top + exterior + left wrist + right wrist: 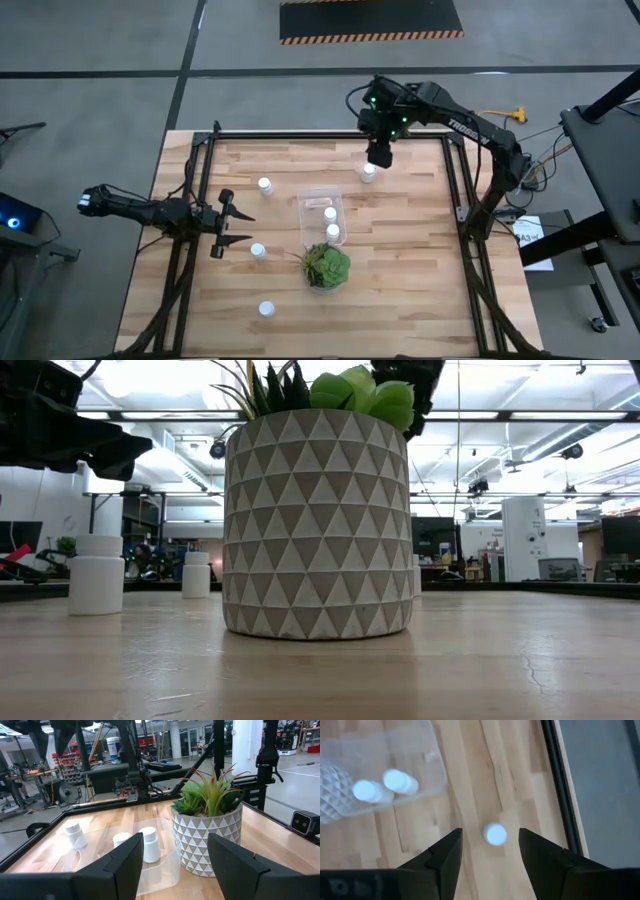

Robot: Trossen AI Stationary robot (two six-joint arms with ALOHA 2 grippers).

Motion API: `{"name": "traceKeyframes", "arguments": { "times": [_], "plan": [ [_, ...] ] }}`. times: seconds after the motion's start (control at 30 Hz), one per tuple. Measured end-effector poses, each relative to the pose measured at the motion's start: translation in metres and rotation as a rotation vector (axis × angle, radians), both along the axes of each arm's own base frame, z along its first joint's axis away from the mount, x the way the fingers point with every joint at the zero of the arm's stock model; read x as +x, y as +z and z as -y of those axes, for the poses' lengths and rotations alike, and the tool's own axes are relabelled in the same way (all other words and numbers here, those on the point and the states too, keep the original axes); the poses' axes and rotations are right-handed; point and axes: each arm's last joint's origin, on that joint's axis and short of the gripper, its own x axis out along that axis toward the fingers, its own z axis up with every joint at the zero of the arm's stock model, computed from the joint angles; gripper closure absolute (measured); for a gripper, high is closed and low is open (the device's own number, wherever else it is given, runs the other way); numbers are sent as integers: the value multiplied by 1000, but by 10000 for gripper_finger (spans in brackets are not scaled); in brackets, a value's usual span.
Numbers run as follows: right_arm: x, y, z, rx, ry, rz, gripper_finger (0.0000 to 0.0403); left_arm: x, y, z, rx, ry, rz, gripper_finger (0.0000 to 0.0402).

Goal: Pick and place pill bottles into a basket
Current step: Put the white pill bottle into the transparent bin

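Observation:
The clear basket [322, 215] stands mid-table and holds two white pill bottles [331, 222], which also show in the left wrist view [149, 845]. Another bottle [368, 172] stands upright on the table at the far right. My right gripper [379, 155] hangs open above it, pointing down; in the right wrist view the bottle's cap [495, 834] shows between and below the two fingers, untouched. Three more bottles stand on the table: one [265, 185] left of the basket, one [258, 251] nearer, one [266, 309] by the near edge. My left gripper [235, 225] is open and empty at the left.
A green plant in a white patterned pot [326, 266] stands right against the basket's near end; it fills the middle of the low view [318, 525]. A black frame rail [455, 180] runs along the table's far side close to the right gripper's bottle.

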Motion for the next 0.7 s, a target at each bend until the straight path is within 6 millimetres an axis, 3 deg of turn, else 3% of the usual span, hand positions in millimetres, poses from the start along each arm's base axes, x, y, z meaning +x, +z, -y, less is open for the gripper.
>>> {"name": "traceKeyframes", "arguments": {
  "times": [0.4,0.7],
  "plan": [
    [-15,-5,21,64,-62,-33,218,0,0,0,0,0,0,198],
    [-1,-37,31,188,-286,-185,218,0,0,0,0,0,1,198]
  ]
}}
